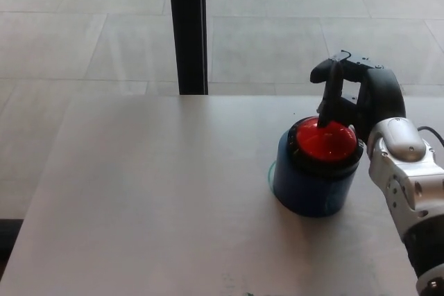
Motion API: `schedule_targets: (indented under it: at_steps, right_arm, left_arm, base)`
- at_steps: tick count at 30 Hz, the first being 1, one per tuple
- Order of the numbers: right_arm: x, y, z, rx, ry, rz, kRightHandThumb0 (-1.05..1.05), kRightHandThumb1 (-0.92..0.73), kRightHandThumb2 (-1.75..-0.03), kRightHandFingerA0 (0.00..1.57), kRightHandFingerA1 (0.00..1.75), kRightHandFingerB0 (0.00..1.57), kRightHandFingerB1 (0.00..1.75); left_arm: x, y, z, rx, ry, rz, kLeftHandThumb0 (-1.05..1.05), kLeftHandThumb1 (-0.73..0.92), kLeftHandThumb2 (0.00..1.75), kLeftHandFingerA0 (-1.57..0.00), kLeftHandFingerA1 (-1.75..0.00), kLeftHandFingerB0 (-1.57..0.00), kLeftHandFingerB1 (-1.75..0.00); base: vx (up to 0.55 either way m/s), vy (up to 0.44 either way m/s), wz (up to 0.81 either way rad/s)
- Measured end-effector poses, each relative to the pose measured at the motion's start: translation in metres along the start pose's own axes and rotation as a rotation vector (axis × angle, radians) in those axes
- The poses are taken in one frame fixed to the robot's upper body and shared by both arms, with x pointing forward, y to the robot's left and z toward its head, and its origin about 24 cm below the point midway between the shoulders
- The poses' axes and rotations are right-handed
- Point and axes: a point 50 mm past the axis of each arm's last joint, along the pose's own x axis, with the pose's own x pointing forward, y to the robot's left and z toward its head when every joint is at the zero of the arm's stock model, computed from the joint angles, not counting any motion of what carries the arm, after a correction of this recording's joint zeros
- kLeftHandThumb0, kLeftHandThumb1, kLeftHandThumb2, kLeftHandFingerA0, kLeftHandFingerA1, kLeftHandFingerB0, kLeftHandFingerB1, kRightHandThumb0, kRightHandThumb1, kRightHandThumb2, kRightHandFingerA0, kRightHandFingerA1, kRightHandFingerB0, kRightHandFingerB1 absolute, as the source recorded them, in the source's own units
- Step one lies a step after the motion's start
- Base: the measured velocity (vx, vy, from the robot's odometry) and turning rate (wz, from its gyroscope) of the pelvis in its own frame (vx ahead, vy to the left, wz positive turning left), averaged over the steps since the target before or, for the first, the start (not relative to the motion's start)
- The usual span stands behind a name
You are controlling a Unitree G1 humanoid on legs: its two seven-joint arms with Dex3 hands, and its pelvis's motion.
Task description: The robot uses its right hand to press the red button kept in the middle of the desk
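Head view looked down on a pale grey desk top, and the landmark on it was a domed red button ringed in black, seated on a squat dark-blue round base. That base stood right of the desk's middle, toward the far edge. Nearest to me, right of the button, a silver-white forearm casing rose from the lower right corner. Beyond it, the robot's black right hand hung over the far side of the button, gripping nothing, its fingers bent downward and loosely apart; one fingertip touched the red dome near its far rim. Behind the button, past the desk's far edge, a black upright post stood on a floor of large grey tiles.
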Motion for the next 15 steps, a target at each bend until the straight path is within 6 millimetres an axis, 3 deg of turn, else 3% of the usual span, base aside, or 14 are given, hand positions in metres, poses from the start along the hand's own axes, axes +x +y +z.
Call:
schedule_targets:
  at_steps: [1, 3, 4, 8, 9, 15]
  right_arm:
    - [-0.001, 0.000, -0.001, 0.000, -0.002, 0.002, -0.21, -0.45, -1.31, 1.00, 1.75, 0.79, 1.51]
    - [-0.002, 0.000, -0.001, 0.003, -0.006, 0.003, -0.20, -0.47, -1.28, 0.99, 1.75, 0.79, 1.50]
    - [-0.003, 0.000, -0.002, 0.007, -0.007, 0.003, -0.20, -0.48, -1.26, 0.98, 1.75, 0.79, 1.50]
    - [-0.004, 0.000, -0.003, 0.026, -0.006, -0.003, -0.22, -0.46, -1.26, 0.99, 1.75, 0.79, 1.52]
    - [-0.004, 0.001, -0.004, 0.031, -0.005, -0.003, -0.20, -0.46, -1.27, 1.00, 1.75, 0.80, 1.51]
    - [-0.006, 0.006, -0.013, 0.078, 0.005, -0.014, -0.18, -0.55, -1.21, 0.98, 1.75, 0.78, 1.52]
  left_arm:
    - [0.000, 0.000, 0.000, 0.001, 0.001, 0.000, -0.54, 0.92, 1.19, -0.38, -0.93, -0.22, -0.77]
    - [0.000, 0.000, -0.001, 0.008, 0.001, -0.001, -0.54, 0.92, 1.18, -0.37, -0.93, -0.24, -0.78]
    - [0.000, 0.000, -0.001, 0.010, 0.001, -0.002, -0.54, 0.92, 1.11, -0.25, -1.19, -0.17, -0.92]
    - [0.000, 0.000, 0.000, 0.012, 0.000, -0.003, -0.55, 0.92, 1.09, -0.23, -1.19, -0.15, -0.92]
    - [0.000, -0.001, 0.000, 0.011, -0.001, -0.002, -0.54, 0.92, 1.10, -0.28, -1.20, -0.17, -0.91]
    - [0.000, -0.001, 0.000, 0.017, -0.001, -0.004, -0.54, 0.92, 1.11, -0.23, -1.20, -0.14, -0.90]
  base:
    - [0.00, 0.000, 0.00]
    - [0.00, 0.000, 0.00]
    - [0.00, 0.000, 0.00]
    - [0.00, 0.000, 0.00]
    - [0.00, 0.000, 0.00]
    - [0.00, 0.000, 0.00]
